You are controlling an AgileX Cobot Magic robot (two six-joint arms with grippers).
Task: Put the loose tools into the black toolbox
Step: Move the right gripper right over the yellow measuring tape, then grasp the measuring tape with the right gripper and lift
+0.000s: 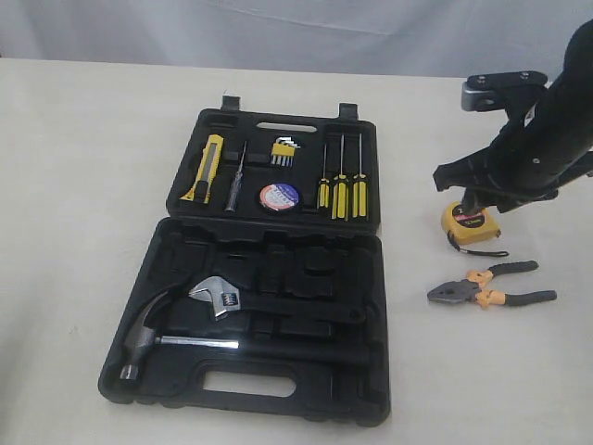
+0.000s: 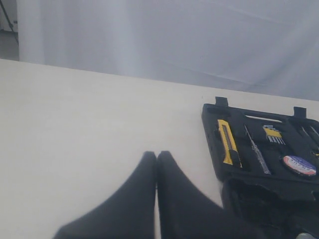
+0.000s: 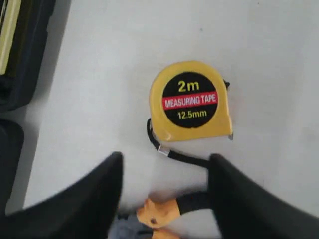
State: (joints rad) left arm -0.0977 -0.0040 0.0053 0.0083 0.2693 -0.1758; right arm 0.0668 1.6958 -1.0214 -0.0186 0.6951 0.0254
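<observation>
Currently the yellow tape measure [image 3: 191,101] lies flat, label up, on the table [image 1: 74,185] just right of the black toolbox [image 1: 176,371], with the pliers [image 1: 491,289] near it. Right gripper [image 3: 166,164] hangs over it, fingers partly open, holding nothing. The measure sits just ahead of the fingertips. Left gripper [image 2: 157,158] is pinched together, empty, well apart past the box's other side. Right arm is clearly nearer.

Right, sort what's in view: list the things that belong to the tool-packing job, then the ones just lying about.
Part of the job:
black toolbox
tape measure and pliers, both loose on the table
utility knife and tape roll, already in the box

Just there:
yellow-handled screwdrivers, hex keys, hammer and adjustable wrench, all in their slots
</observation>
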